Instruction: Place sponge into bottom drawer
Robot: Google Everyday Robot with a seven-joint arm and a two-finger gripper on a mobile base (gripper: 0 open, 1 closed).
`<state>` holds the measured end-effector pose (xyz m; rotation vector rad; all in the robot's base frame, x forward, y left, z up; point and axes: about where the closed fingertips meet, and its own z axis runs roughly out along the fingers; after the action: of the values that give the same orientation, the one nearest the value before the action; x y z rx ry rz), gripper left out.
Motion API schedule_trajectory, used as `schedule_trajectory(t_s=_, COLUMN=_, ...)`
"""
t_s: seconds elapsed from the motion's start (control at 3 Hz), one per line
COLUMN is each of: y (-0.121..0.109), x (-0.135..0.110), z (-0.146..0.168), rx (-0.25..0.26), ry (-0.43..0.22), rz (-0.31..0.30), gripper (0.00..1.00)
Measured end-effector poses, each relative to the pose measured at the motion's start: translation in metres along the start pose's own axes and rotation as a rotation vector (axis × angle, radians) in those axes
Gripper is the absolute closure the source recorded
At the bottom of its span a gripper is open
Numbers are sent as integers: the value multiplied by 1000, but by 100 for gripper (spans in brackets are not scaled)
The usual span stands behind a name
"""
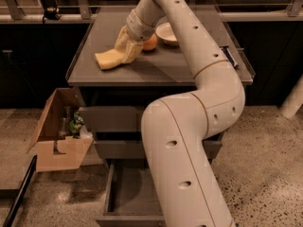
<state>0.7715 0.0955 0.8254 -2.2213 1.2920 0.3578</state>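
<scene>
finding sponge (108,59) on cabinet top (156,69), touching gripper (129,46), near orange (150,42); cannot tell if gripped or not. better to clamp firmly, lift clear of orange, then lower deep into open bottom drawer (130,193) before releasing.

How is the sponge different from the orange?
The sponge is pale yellow and blocky; the orange is round and orange. The sponge is wider than the orange. The end effector is at the sponge's right end, left of the orange. Both are over the cabinet top.
</scene>
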Motion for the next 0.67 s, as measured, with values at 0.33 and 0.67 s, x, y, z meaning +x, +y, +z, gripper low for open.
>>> schedule_trajectory(t_s=0.33, y=0, x=0, z=0, rx=0, ry=0, rz=0, gripper=100)
schedule_trajectory(t_s=0.67, y=0, x=0, z=0, rx=0, ry=0, rz=0, gripper=100)
